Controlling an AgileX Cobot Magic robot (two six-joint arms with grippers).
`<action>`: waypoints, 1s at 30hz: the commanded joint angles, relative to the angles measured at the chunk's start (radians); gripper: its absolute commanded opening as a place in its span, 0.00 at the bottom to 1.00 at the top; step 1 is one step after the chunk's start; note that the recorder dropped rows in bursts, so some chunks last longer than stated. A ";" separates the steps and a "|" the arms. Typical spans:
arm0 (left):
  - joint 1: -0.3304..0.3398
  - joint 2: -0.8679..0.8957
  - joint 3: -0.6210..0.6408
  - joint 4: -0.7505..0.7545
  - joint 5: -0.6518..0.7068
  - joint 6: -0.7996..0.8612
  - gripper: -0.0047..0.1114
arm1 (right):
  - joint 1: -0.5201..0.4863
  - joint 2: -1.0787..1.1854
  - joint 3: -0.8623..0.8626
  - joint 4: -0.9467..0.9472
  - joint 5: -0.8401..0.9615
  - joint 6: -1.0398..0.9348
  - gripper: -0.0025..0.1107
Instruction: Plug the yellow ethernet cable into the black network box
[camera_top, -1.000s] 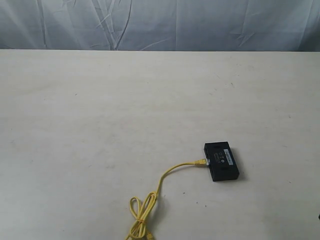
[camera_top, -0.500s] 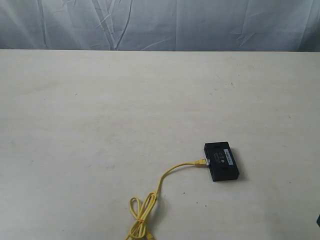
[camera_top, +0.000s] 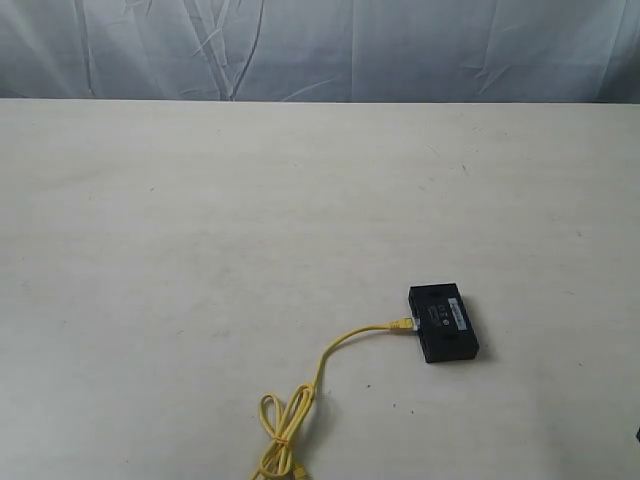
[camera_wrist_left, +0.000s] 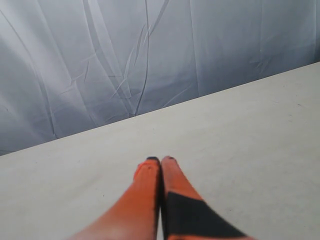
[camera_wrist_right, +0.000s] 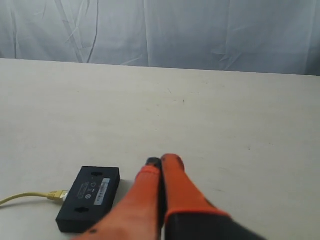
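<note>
The black network box (camera_top: 443, 323) lies flat on the table, right of centre, its white label strip facing up. The yellow ethernet cable (camera_top: 330, 350) runs from a loose loop near the front edge up to the box, and its plug (camera_top: 402, 324) meets the box's left side. The right wrist view shows the same box (camera_wrist_right: 90, 197) and cable plug (camera_wrist_right: 57, 195) beside my right gripper (camera_wrist_right: 161, 161), which is shut and empty, apart from the box. My left gripper (camera_wrist_left: 160, 159) is shut with nothing in it, over bare table. Neither gripper appears in the exterior view.
A pale table (camera_top: 200, 220) stretches wide around the box. A wrinkled grey-blue curtain (camera_top: 320, 50) hangs behind the far edge. A dark bit of something shows at the exterior view's lower right edge (camera_top: 637, 435).
The box and cable have not moved. The dark bit at the lower right edge of the exterior view has shifted slightly.
</note>
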 joint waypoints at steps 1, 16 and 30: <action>0.002 -0.007 0.006 0.006 -0.011 -0.005 0.04 | -0.075 -0.006 0.005 0.013 -0.005 0.002 0.01; 0.002 -0.007 0.006 0.004 -0.011 -0.005 0.04 | -0.131 -0.006 0.005 0.019 -0.005 0.002 0.01; 0.002 -0.007 0.006 0.004 -0.011 -0.005 0.04 | -0.131 -0.006 0.005 0.022 -0.005 0.002 0.01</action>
